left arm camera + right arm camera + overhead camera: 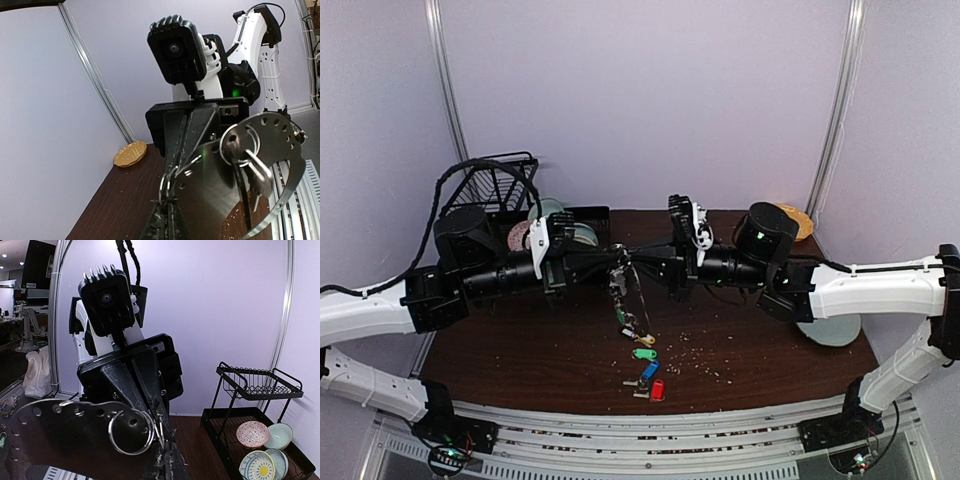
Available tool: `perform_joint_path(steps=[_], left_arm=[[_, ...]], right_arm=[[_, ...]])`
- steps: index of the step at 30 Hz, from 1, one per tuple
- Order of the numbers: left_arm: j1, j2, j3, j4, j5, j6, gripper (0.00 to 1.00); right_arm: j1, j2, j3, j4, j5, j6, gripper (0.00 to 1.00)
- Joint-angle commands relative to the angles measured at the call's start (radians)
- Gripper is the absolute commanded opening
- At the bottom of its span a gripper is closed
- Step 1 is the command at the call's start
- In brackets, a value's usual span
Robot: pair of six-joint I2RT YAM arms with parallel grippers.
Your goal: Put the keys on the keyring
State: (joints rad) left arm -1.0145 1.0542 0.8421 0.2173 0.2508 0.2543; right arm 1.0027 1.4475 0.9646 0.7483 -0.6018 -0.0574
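Left hand (pixel 606 262) clenched on the keyring (pixel 620 270), held above the bench (pixel 520 350) between both arms. Right hand (pixel 642 262) clenched on the same ring opposite. Loose keys (pixel 645 368) lying on the bench below.

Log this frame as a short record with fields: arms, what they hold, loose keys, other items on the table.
arms: left tool and right tool meet tip to tip above the table centre
held: flat shiny metal keyring strung with small silvery keys, hanging between both tools
tool state: each closed on the ring
loose keys: green-tagged, blue-tagged and red-tagged on the dark brown table
rack: black wire dish rack at back left, patterned plates inside
other: crumbs scattered on the table
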Motion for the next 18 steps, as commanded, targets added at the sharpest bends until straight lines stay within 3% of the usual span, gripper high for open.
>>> perform_joint_path(steps=[1,5,6,8,10,15,18], left_arm=[[-0.004,-0.006,0.02,0.07,0.0,-0.016,0.0],[-0.004,-0.021,0.01,0.061,-0.006,-0.015,0.0],[-0.004,-0.026,0.009,0.049,-0.017,-0.007,0.0],[-0.004,-0.031,0.021,-0.006,-0.054,0.027,0.0],[-0.004,-0.033,0.041,-0.12,-0.118,0.096,0.0],[-0.006,-0.02,0.092,-0.359,-0.271,0.245,0.0],[-0.006,-0.009,0.09,-0.391,-0.262,0.242,0.0]], right_arm=[[0.016,0.013,0.038,0.001,-0.039,-0.01,0.0],[0.016,0.009,0.033,-0.005,-0.044,-0.014,0.0],[0.015,0.006,0.029,-0.009,-0.035,-0.015,0.04],[0.007,-0.01,0.016,-0.018,-0.006,-0.021,0.22],[-0.004,-0.042,-0.009,-0.042,0.03,-0.042,0.3],[-0.043,-0.141,-0.063,-0.151,0.099,-0.112,0.34],[-0.046,-0.144,-0.061,-0.21,0.118,-0.123,0.26]])
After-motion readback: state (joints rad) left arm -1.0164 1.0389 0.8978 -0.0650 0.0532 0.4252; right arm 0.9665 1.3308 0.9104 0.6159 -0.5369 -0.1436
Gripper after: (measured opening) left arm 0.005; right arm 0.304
